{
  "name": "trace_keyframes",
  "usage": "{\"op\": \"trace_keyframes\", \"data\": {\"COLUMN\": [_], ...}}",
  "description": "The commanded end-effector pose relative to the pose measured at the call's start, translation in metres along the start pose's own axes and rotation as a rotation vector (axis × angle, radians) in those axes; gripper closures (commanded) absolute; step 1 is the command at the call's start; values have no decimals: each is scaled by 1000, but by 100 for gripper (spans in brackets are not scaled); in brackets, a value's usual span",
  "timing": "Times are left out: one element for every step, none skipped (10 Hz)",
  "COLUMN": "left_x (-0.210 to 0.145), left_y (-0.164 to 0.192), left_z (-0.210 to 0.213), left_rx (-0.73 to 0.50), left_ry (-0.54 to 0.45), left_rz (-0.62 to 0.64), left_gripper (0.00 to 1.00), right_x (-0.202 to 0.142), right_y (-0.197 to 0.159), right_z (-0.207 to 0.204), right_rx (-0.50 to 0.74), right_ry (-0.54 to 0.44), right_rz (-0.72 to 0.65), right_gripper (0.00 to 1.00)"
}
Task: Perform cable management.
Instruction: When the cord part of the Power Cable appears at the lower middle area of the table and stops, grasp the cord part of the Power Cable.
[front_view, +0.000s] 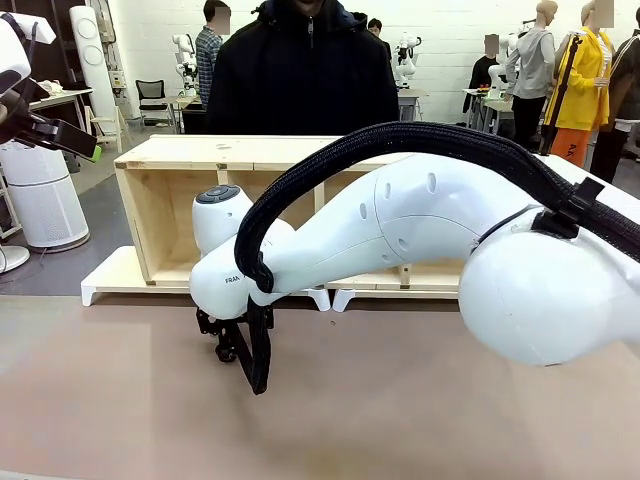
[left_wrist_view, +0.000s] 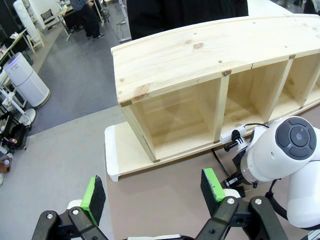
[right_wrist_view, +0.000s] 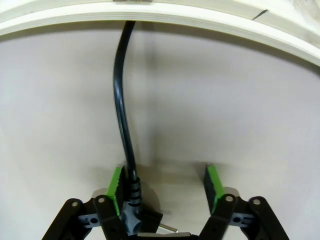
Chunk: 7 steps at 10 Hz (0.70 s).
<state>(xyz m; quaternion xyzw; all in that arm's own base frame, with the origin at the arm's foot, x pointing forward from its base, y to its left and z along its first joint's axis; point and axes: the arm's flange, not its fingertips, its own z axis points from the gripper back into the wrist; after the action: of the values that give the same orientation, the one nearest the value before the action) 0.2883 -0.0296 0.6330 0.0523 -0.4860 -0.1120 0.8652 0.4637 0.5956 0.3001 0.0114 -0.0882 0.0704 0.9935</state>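
Starting to the left of the shelf (front_view: 200, 160), our left gripper (left_wrist_view: 152, 194) hangs high and clear of the desk (front_view: 420, 410), its fingers (left_wrist_view: 93, 192) spread wide and grasping nothing, so we judge it has no part in the work yet. Farther out on that side of the shelf stands a white cylindrical appliance (front_view: 40, 195) on the floor, well apart from the job. In front of the shelf's left half, our right gripper (right_wrist_view: 164, 184) is down at the desk. The cable (right_wrist_view: 122, 100) comes out from under the front edge of the shelf's white base (right_wrist_view: 210, 22), runs bare across the desk and ends in a plug (right_wrist_view: 142, 219) between the fingers. The cord rests against one green pad while the other pad stands clear of it, so the fingers straddle it with a gap and are not clenched on it. We judge the task to be at its start: the cable is reached but not gripped, and gathering or routing it along the shelf is all left to do. Behind the shelf stands a person (front_view: 300, 70) in a dark coat. To the right, our right arm (front_view: 430, 225) and its thick braided hose (front_view: 450, 140) hide the shelf's right half, and the base sits close ahead of the fingers, leaving little room to pull.
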Motion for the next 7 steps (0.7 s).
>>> {"op": "trace_keyframes", "data": {"left_x": [1,1,1,1,1,1,1], "left_y": [0,0,0,0,0,0,0], "left_z": [-2,-2,-2,-2,-2,-2,-2], "left_rx": [4,4,4,4,4,4,4], "left_ry": [-9,-9,-9,-9,-9,-9,-9], "left_rz": [0,0,0,0,0,0,0], "left_gripper": [0,0,0,0,0,0,0], "right_x": [8,7,8,10,9,8,9], "right_y": [10,10,10,10,10,10,11], "right_z": [-1,-2,-2,-1,-1,-2,-2], "right_rx": [-25,-27,-25,-19,-17,-18,-17], "right_ry": [-11,-7,-6,-5,-3,-2,-1], "right_rz": [12,19,23,23,28,31,31], "right_gripper": [42,58,62,77,81,97,100]}}
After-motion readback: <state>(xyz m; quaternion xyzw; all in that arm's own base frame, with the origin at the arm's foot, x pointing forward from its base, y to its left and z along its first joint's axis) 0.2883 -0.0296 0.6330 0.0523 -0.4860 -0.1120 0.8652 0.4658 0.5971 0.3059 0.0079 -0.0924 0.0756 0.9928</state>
